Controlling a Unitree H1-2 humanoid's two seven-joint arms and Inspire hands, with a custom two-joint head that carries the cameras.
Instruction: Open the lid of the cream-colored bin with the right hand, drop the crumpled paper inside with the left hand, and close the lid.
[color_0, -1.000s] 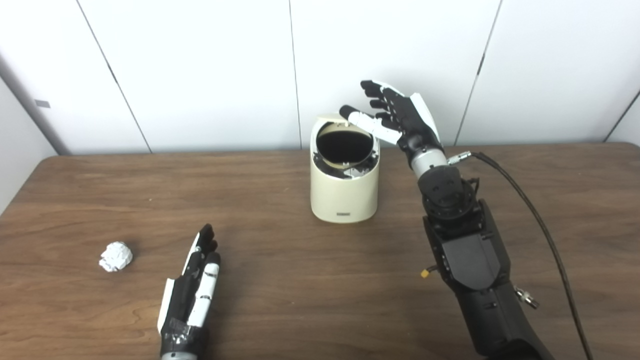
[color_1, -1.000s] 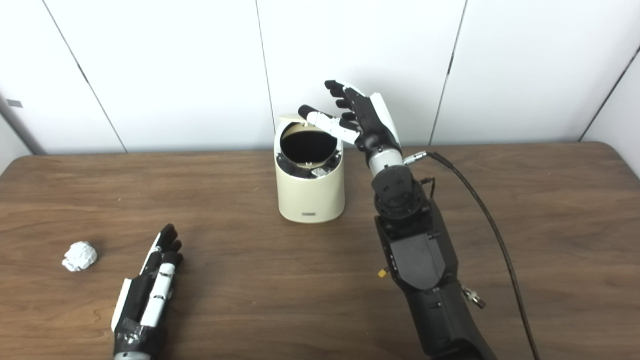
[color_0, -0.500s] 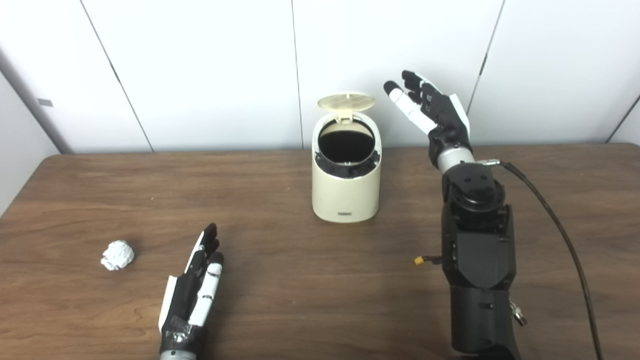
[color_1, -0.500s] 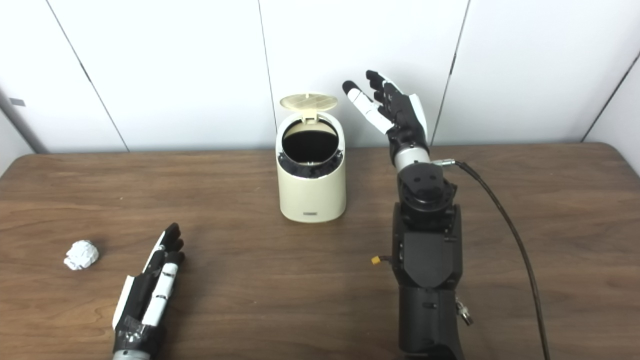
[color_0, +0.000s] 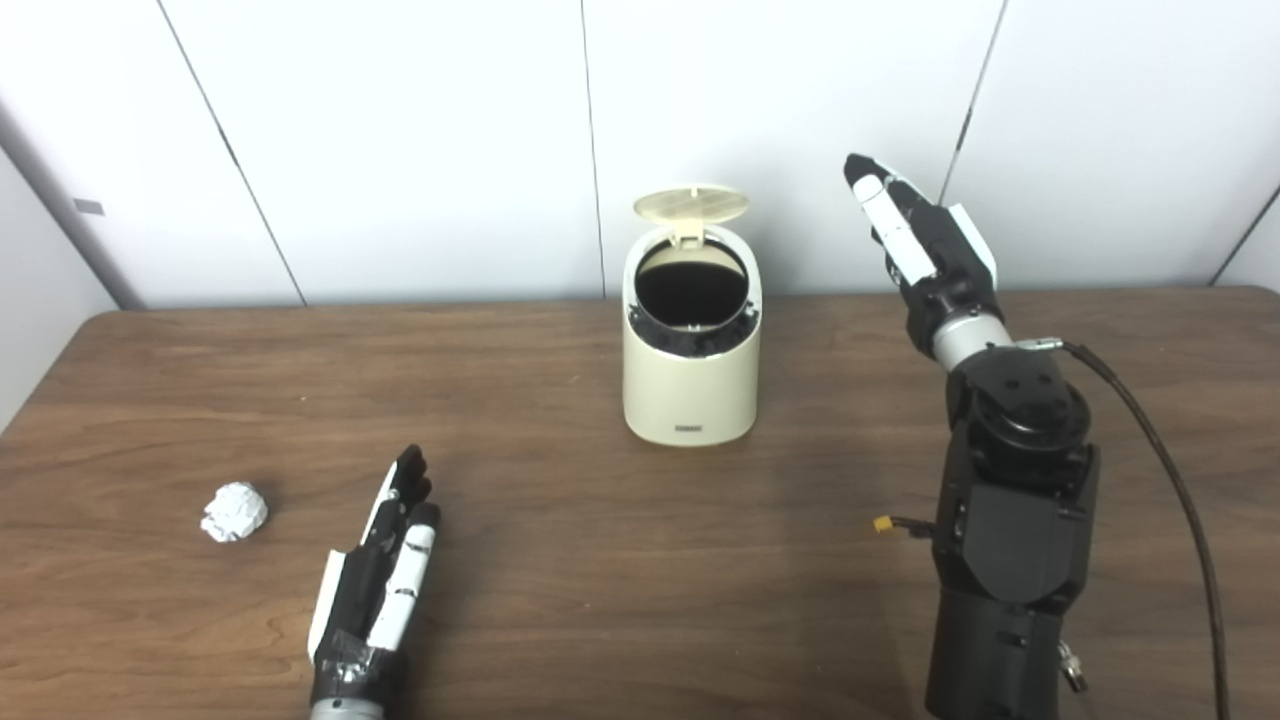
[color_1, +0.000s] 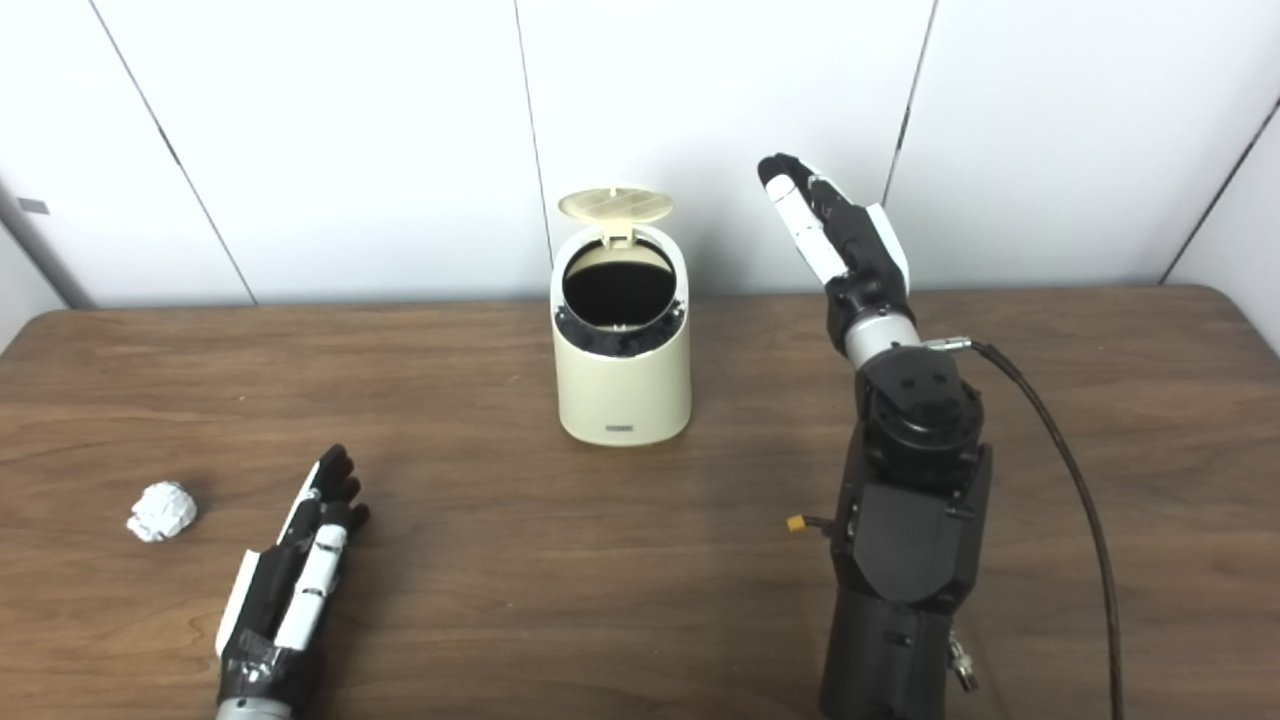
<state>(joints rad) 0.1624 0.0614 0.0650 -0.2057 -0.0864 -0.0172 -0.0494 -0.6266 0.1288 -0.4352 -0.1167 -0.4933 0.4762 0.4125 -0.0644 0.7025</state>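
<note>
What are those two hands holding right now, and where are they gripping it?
Nothing. The right hand is raised, open, beside the bin; the left hand is held open above the table, apart from the crumpled paper.

Bright even overhead light, soft shadows, slight softness, no glare.

A dark brown wooden tabletop (color_0: 560, 600) with visible grain fills the near and middle part of the scene, its far edge running straight across and its far corners rounded. Behind it stands a white wall (color_0: 420, 140) made of flat panels, divided by thin dark seams; the seams left and right slant, the middle one is nearly upright. At the far left a grey strip (color_0: 55, 190) runs diagonally down the wall. The light is even and soft, with faint shadows on the wood.
</note>
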